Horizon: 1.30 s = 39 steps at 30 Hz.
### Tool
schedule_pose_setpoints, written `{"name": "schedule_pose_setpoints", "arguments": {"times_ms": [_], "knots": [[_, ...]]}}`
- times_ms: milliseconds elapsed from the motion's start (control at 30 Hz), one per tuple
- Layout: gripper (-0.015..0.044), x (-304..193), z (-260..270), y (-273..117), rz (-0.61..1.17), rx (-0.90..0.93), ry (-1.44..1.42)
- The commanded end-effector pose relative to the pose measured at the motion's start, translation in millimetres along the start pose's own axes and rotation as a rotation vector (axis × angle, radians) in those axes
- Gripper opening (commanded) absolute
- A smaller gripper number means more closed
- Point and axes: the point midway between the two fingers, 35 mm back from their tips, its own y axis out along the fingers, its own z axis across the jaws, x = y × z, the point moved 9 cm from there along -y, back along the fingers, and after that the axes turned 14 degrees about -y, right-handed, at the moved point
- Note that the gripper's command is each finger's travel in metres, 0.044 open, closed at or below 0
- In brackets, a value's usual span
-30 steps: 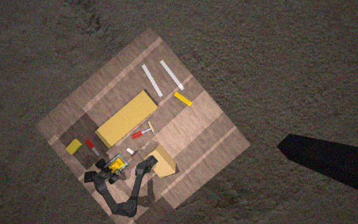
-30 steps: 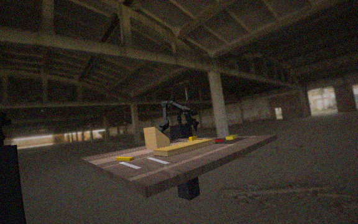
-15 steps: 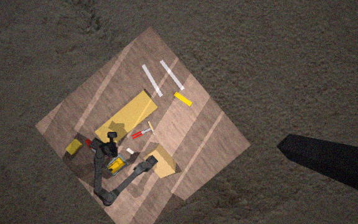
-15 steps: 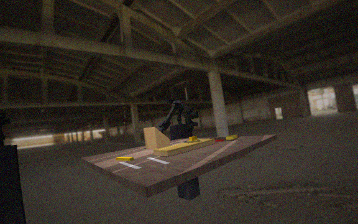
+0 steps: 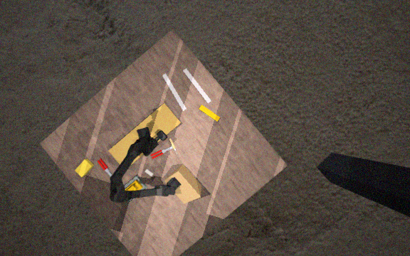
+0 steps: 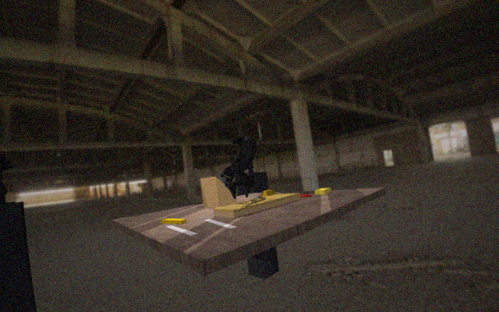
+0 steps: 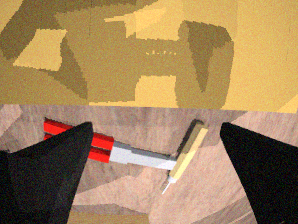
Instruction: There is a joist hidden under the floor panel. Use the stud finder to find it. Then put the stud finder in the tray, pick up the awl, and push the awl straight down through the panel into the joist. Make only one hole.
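While the gripper [image 5: 151,145] [image 6: 241,195] [image 7: 160,128] hangs wide open, gripping nothing, the wrist view shows the awl [image 5: 173,144] [image 7: 190,151] toward four o'clock and the panel [image 5: 167,117] [image 6: 249,209] [image 7: 260,60] toward twelve

One open gripper [image 5: 150,146] [image 6: 241,195] [image 7: 160,128], room between its fingers; in the wrist view, the awl [image 5: 172,143] [image 7: 191,152] lies across that gap, with red-handled pliers [image 5: 163,151] [image 7: 104,147] crowding its handle and reaching under one finger. Alongside: one long yellow panel [image 5: 169,121] [image 6: 232,211] [image 7: 260,60], bounding one side. Opposite: one sloped wooden block [image 5: 188,188] [image 6: 214,192], standing taller than the panel, tabletop [image 5: 194,153] between block and panel.
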Motion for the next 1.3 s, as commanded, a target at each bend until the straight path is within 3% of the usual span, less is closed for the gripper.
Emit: {"name": "schedule_pose_setpoints", "arguments": {"times_ms": [0, 633, 1267], "knots": [[0.0440, -42.8, -50.7, 13.2, 0.027, 0.068, 0.264], [0.0440, -56.5, -55.1, 17.1, 0.031, 0.081, 0.301], [0.0440, -54.5, -53.8, 48.1, 0.030, 0.082, 0.300]]}}
